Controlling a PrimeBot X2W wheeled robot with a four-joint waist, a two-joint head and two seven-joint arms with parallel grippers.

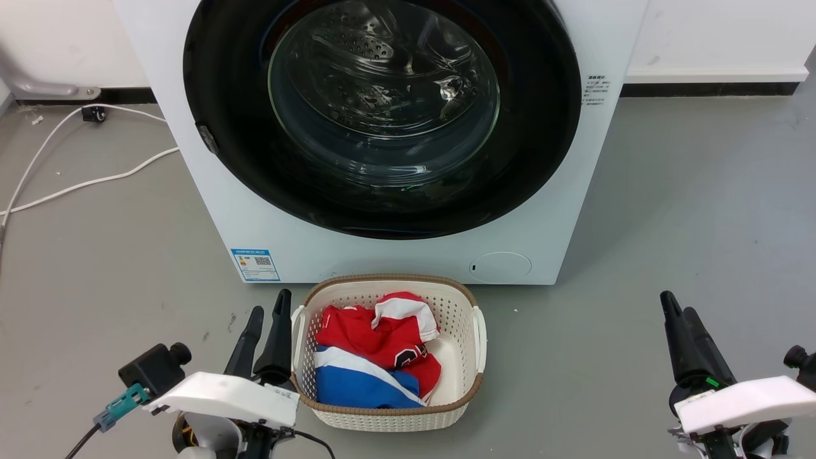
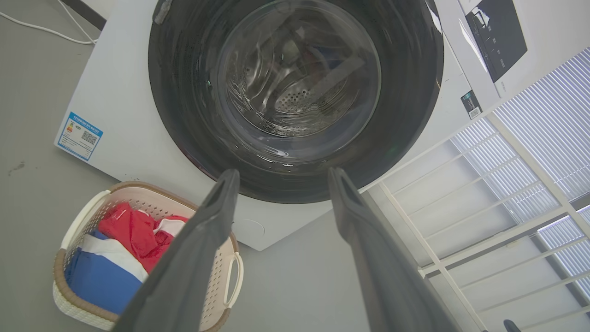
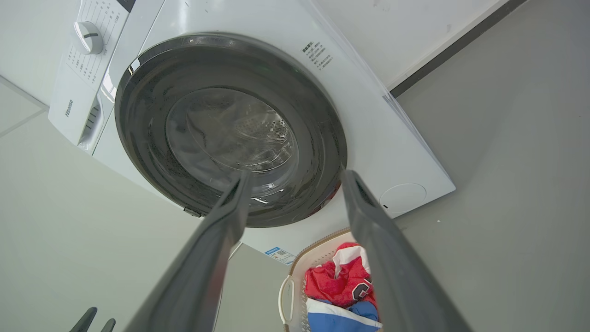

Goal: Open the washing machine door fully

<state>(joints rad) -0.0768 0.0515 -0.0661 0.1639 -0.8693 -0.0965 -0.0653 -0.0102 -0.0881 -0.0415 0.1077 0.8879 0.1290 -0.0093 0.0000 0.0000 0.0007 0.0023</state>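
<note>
Two tools, both hanging low and clear of the target. The left tool [image 1: 269,303] is just beside the laundry basket [image 1: 390,279], on its left, fingers spread and holding nothing. The right tool [image 1: 677,305] is well off to the basket's right, fingers parted too, empty. The washing machine door [image 1: 382,108] stands right behind the basket, flush against the white machine [image 1: 191,191], neither tool touching it. Red and blue clothes [image 1: 376,347] lie in the basket.

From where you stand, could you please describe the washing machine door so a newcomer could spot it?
Start at the white washing machine behind the laundry basket. The washing machine door nearly fills its front: a round glossy black ring around clear bulging glass, unlike the small white flap at lower right.
</note>
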